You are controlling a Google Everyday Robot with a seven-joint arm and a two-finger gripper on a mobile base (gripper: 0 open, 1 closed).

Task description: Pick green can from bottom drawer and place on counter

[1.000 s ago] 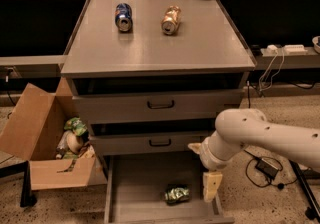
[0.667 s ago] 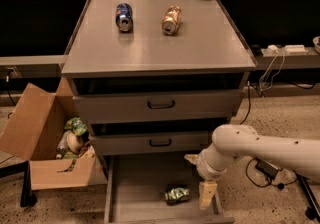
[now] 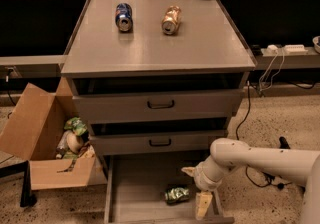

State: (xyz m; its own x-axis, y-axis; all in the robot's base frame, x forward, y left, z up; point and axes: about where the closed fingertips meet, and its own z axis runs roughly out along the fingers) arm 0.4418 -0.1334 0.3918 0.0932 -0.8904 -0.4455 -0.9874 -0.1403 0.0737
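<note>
The gripper (image 3: pixel 196 188) hangs low in the bottom drawer (image 3: pixel 137 185), fingers spread and holding nothing, just right of the green can (image 3: pixel 176 194), which lies on its side on the drawer floor. The risk, I'd say: one finger nudges it first and it rolls away, nowhere near the worktop (image 3: pixel 160 48).

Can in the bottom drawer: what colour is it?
The can is mottled green and pale, per the camera view; the claw hangs open beside it.

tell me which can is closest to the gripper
The green can, in the open bottom drawer right beside the gripper; the blue can and gold can lie on the counter.
</note>
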